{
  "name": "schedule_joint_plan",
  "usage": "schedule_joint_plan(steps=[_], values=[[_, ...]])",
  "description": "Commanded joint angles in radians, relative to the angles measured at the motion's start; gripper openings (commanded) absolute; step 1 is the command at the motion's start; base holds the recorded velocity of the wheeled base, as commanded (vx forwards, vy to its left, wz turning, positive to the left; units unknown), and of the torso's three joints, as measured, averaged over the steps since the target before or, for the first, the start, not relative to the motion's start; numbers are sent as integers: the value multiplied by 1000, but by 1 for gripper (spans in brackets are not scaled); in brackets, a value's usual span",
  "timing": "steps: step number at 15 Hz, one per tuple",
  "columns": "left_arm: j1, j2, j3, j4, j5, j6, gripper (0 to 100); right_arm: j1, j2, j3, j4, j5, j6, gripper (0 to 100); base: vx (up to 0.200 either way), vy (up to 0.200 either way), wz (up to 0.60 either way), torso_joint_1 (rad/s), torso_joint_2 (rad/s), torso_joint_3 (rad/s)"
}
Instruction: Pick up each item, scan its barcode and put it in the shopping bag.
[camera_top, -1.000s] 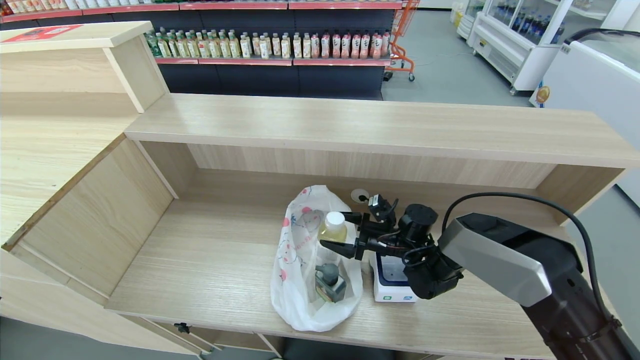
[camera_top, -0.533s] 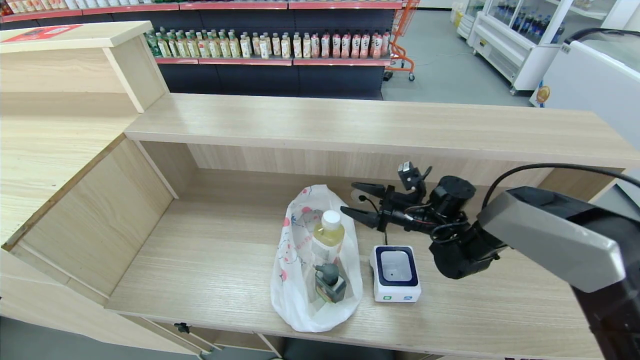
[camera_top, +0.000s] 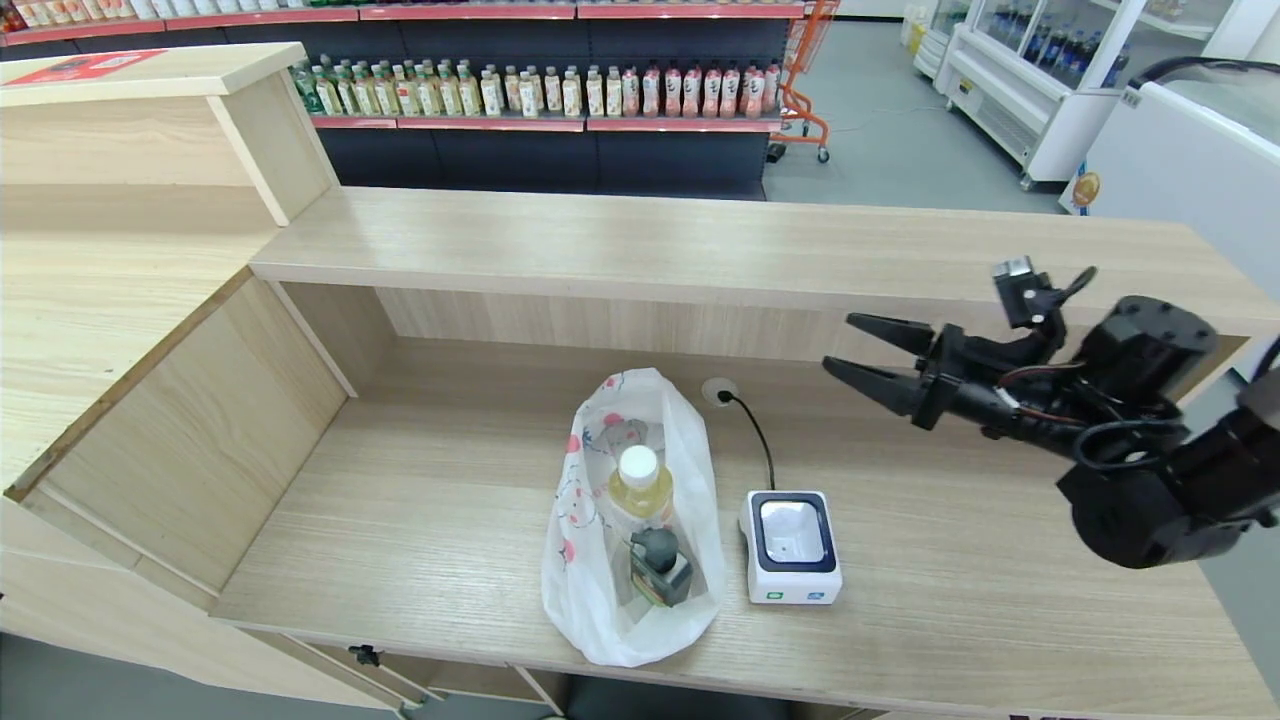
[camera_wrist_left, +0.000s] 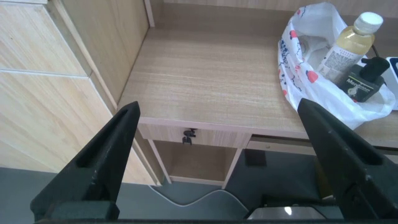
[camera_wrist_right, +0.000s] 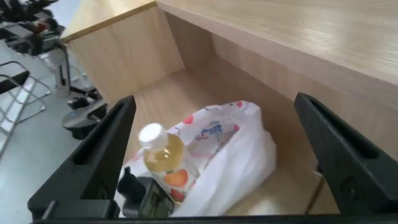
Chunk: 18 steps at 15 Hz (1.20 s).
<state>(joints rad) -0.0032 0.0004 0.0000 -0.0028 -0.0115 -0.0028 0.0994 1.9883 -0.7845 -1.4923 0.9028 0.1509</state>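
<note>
A white shopping bag (camera_top: 600, 560) with red prints stands open on the lower counter. Inside it stand a yellow-drink bottle with a white cap (camera_top: 640, 482) and a dark pump bottle (camera_top: 658, 568). The left wrist view shows the bag (camera_wrist_left: 311, 74), the bottle (camera_wrist_left: 351, 40) and the dark bottle (camera_wrist_left: 365, 78), and the right wrist view shows the bag (camera_wrist_right: 230, 162) with the bottle (camera_wrist_right: 160, 149). My right gripper (camera_top: 868, 356) hangs open and empty above the counter, to the right of the bag. My left gripper (camera_wrist_left: 224, 162) is open, higher than the counter's front edge.
A white barcode scanner (camera_top: 790, 545) sits right of the bag, its black cable (camera_top: 755, 435) running to a hole in the counter. A raised wooden ledge (camera_top: 700, 250) spans the back. A wooden side wall (camera_top: 200, 430) closes the left.
My right gripper has pulled up and away to the right from the bag, leaving the yellow-drink bottle standing inside it. The scanner is now uncovered.
</note>
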Motion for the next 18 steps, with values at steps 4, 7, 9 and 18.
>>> schedule_joint_plan(steps=[4, 7, 9, 18], values=[[0, 1, 0, 0, 1, 0, 100, -360, -390, 442, 81, -2, -131, 100, 0, 0, 0, 0, 0, 0], [0, 0, 0, 0, -1, 0, 100, -515, -635, 564, 442, -117, -275, 100, 0, 0, 0, 0, 0, 0], [0, 1, 0, 0, -1, 0, 100, -492, -726, 593, 583, -317, -257, 100, 0, 0, 0, 0, 0, 0], [0, 1, 0, 0, -1, 0, 100, -78, -1588, 784, 1242, -734, -211, 100, 0, 0, 0, 0, 0, 0]])
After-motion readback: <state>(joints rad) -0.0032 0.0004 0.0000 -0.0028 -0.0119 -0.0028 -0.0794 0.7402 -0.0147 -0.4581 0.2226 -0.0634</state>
